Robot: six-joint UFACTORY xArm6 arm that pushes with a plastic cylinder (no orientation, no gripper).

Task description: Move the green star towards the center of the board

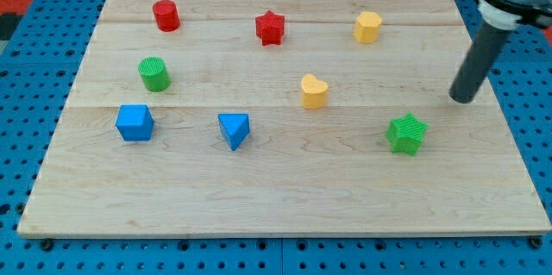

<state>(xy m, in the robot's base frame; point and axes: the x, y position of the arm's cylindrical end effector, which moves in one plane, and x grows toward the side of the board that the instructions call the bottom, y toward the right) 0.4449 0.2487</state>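
Pushing suits the green star (407, 133): light, rigid, prone to spin. It sits lower-left of our tip (465, 99), apart; no jaws exist.

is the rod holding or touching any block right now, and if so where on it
Nothing is held. My tip rests on the bare board, apart from every block; the nearest, the green star, lies toward the view's lower left of it, untouched.

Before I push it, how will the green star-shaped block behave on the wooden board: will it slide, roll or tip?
The green star-shaped block looks squat and flat-bottomed, so it should slide, not roll or tip. Its points may make it rotate under an off-centre push. The wooden board looks smooth, so little drag seems likely. My tip is to its upper right, apart from it.
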